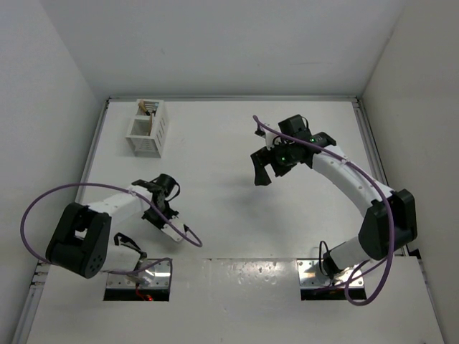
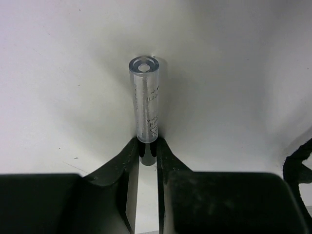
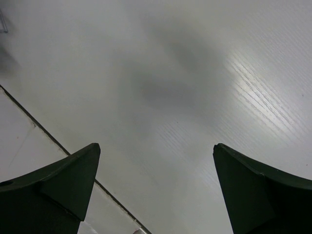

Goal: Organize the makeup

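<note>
The left fingers, seen from the left wrist camera, stand narrow and nearly parallel, their two black tips pressed against either side of the lower end of a light blue stick. The stick is a slim, see-through plastic cylinder with small dark print along its side and a round, flat cap at the end away from the fingers. It points up from the tips over the white table, and its capped end is clear of the surface. We judge it very light and stiff, so it should need little force. Its wall looks smooth and glossy, though, and the grip sits at the very end, so it could swivel or slide out between the tips. A hold nearer the middle of its length would likely be steadier. Being round, it would probably roll if laid down loose. From the overhead camera the stick is too small to make out by the left arm, at the near left of the table. The right fingers hang spread wide above the middle of the table, holding nothing. At the far left stands the white slotted box, well apart from both arms, with a few tan sticks upright at its far end.
</note>
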Robot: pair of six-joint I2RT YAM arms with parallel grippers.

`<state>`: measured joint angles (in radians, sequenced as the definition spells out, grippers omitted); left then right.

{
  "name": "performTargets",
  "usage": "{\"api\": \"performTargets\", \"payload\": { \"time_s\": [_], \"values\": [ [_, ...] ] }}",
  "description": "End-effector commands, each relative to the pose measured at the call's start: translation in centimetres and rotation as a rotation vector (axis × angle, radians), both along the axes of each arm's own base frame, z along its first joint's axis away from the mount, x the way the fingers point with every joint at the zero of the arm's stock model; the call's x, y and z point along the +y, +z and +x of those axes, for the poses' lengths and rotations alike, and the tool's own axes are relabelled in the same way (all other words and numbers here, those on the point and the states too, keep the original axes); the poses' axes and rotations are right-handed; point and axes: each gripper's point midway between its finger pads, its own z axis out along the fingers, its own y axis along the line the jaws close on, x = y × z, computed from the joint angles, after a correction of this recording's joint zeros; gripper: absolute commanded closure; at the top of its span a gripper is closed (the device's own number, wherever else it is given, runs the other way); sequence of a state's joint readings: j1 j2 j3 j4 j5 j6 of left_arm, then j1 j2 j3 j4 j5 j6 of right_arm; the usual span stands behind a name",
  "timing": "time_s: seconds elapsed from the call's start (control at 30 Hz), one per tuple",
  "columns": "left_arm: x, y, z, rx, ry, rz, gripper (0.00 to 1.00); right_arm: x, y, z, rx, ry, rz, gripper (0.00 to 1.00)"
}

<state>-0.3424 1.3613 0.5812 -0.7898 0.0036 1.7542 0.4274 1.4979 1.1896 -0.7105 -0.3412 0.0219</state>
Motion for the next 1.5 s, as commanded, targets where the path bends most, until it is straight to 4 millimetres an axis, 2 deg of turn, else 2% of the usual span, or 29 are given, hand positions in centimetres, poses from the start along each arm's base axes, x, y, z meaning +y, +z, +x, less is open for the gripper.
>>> {"api": "performTargets", "payload": {
  "time_s": [0.0,0.07,0.2,0.27,0.3,0.33,0.4,0.43,0.5,0.53,0.57,0.6,0.63,0.67,0.7,0.73,0.8,0.83,0.9,0.93,0.97,1.0,1.07,1.13,1.17,1.2,1.33,1.47],
  "values": [
    [-1.3,-2.7,-6.1,0.226,0.023,-0.075,0.95,0.0,1.4,0.4,-0.06,0.011,0.024,0.0],
    [-1.3,-2.8,-6.4,0.24,0.052,-0.078,1.0,0.0,1.4,0.4,-0.057,0.007,0.023,0.0],
    [-3.2,-1.5,-3.4,0.185,0.22,-0.144,1.0,-0.2,1.4,0.3,-0.06,0.005,0.017,0.0],
    [-5.1,2.5,1.3,0.132,0.37,-0.268,1.0,-0.3,1.4,0.3,-0.071,-0.002,0.017,0.0],
    [-5.0,3.7,2.7,0.126,0.436,-0.317,1.0,-0.4,1.3,0.3,-0.07,-0.007,0.019,0.0],
    [-6.3,5.5,3.9,0.137,0.475,-0.419,1.0,-0.3,1.4,0.5,-0.078,-0.014,0.033,0.0],
    [-7.2,8.8,6.4,0.143,0.552,-0.544,1.0,-0.3,1.4,0.5,-0.071,-0.025,0.052,0.0],
    [-7.7,12.3,9.2,0.138,0.623,-0.656,1.0,-0.3,1.5,1.0,-0.078,-0.041,0.068,0.0],
    [-7.4,15.2,12.3,0.095,0.677,-0.708,1.0,-0.7,1.8,1.6,-0.09,-0.058,0.074,0.0],
    [-6.6,18.6,15.5,-0.01,0.689,-0.743,1.0,-0.8,1.9,1.7,-0.095,-0.062,0.077,0.0],
    [-5.0,18.6,17.7,-0.079,0.721,-0.682,1.0,-0.8,2.1,2.1,-0.105,-0.066,0.079,0.0],
    [-3.6,19.5,19.7,-0.167,0.718,-0.647,1.0,-1.2,2.2,2.6,-0.112,-0.077,0.081,0.0],
    [-0.4,21.8,22.9,-0.357,0.714,-0.551,1.0,-1.3,2.3,2.8,-0.117,-0.082,0.086,0.0],
    [1.1,22.2,24.7,-0.44,0.701,-0.484,1.0,-1.5,2.4,3.2,-0.125,-0.087,0.086,0.0],
    [2.6,23.3,26.1,-0.539,0.681,-0.425,1.0,-1.8,2.5,3.6,-0.128,-0.096,0.086,0.0],
    [5.2,25.1,28.4,-0.711,0.615,-0.299,1.0,-1.7,2.7,3.8,-0.133,-0.094,0.093,0.0],
    [7.1,26.9,30.3,-0.866,0.543,-0.187,1.0,-2.1,2.7,4.7,-0.138,-0.112,0.1,0.0],
    [8.4,28.3,32.0,-0.994,0.473,-0.09,1.0,-2.2,2.8,5.2,-0.144,-0.118,0.104,0.0],
    [8.8,29.8,33.1,-1.098,0.404,-0.008,1.0,-2.3,3.3,5.8,-0.149,-0.135,0.118,0.0],
    [8.5,29.7,34.0,-1.122,0.367,0.025,1.0,-2.3,3.2,5.8,-0.144,-0.137,0.122,0.0],
    [8.9,31.4,34.9,-1.192,0.337,0.076,1.0,-2.3,3.3,6.0,-0.144,-0.141,0.124,0.0],
    [9.1,31.8,35.5,-1.213,0.329,0.099,1.0,-2.5,3.4,6.2,-0.147,-0.146,0.126,0.0],
    [9.7,32.0,37.2,-1.23,0.314,0.169,1.0,-2.7,3.3,6.1,-0.14,-0.152,0.126,0.0],
    [10.5,31.7,38.0,-1.228,0.302,0.219,1.0,-2.9,3.1,5.9,-0.136,-0.157,0.123,0.0],
    [10.5,32.2,38.4,-1.249,0.268,0.254,1.0,-3.1,2.9,5.7,-0.132,-0.159,0.122,0.0],
    [11.1,31.7,38.6,-1.243,0.257,0.285,1.0,-3.1,2.7,5.5,-0.124,-0.16,0.12,0.0],
    [11.2,31.9,38.7,-1.252,0.184,0.366,1.0,-3.5,2.1,4.7,-0.112,-0.185,0.124,0.0],
    [11.1,31.1,38.7,-1.225,0.111,0.432,1.0,-3.4,2.1,4.6,-0.11,-0.204,0.145,0.0]
  ]
}}
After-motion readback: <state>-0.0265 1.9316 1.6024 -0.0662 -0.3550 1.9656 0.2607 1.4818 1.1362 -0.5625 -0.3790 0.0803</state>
